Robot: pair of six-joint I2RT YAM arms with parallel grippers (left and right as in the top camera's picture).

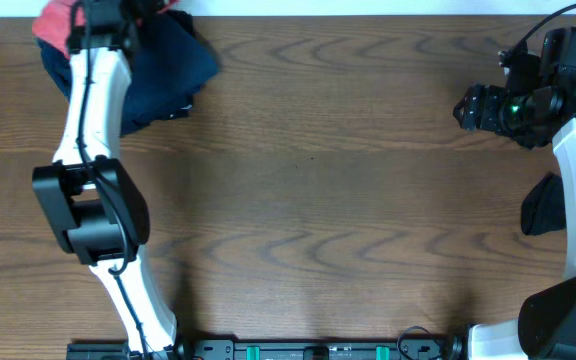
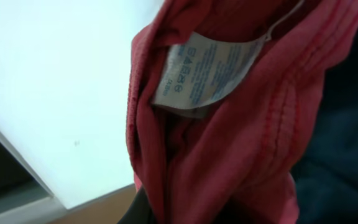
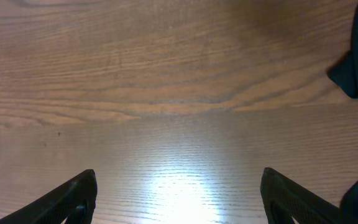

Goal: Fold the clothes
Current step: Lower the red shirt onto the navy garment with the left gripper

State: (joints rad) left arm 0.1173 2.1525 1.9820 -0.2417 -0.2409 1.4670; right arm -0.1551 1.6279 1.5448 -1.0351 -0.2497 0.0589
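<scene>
The red-orange T-shirt (image 2: 229, 143) crowds my left wrist camera so closely that any lettering is hidden; only seams and a white care label (image 2: 207, 68) show. From overhead just a red bunch shows at the table's (image 1: 318, 180) far left corner, the rest cut off or under my arm. My left gripper (image 1: 108, 12) is clamped on that cloth, fingers mostly buried. The navy T-shirt (image 1: 168, 70) lies touching it. My right gripper (image 3: 179, 183) hangs spread wide over bare wood, well apart, a half-hidden black garment (image 1: 543, 205) near it
</scene>
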